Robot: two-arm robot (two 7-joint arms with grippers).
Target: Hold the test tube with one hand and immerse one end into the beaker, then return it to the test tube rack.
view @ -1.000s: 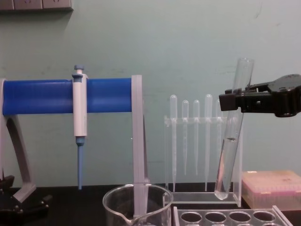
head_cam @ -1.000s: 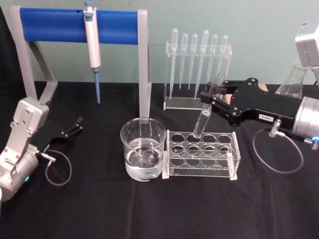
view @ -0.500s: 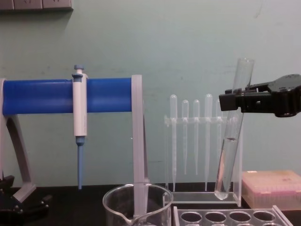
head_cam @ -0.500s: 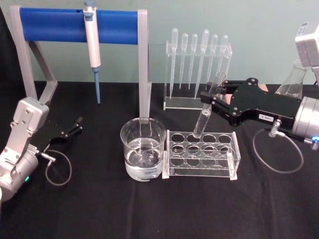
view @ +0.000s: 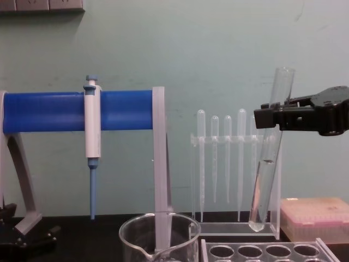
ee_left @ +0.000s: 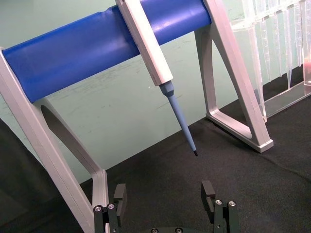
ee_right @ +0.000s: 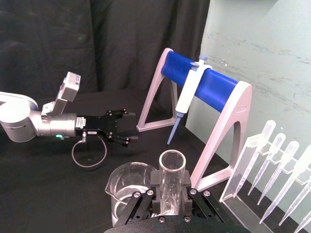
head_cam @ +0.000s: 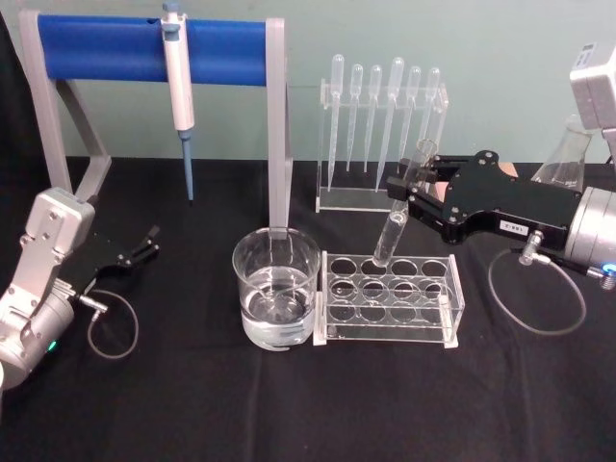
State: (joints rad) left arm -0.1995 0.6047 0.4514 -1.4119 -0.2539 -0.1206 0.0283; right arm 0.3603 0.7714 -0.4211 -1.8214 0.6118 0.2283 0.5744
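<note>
my right gripper (head_cam: 402, 200) pinches the test tube (head_cam: 387, 245) near its top. the tube leans, round end down, hanging just above the back holes of the rack (head_cam: 452, 300). the beaker (head_cam: 243, 274) sits to its left, touching the rack. my left gripper (head_cam: 149, 241) is spread open, well apart, low by the bench (head_cam: 192, 404).

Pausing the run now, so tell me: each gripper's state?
Left gripper: open, empty.
Right gripper: shut on the test tube, above the rack.
</note>
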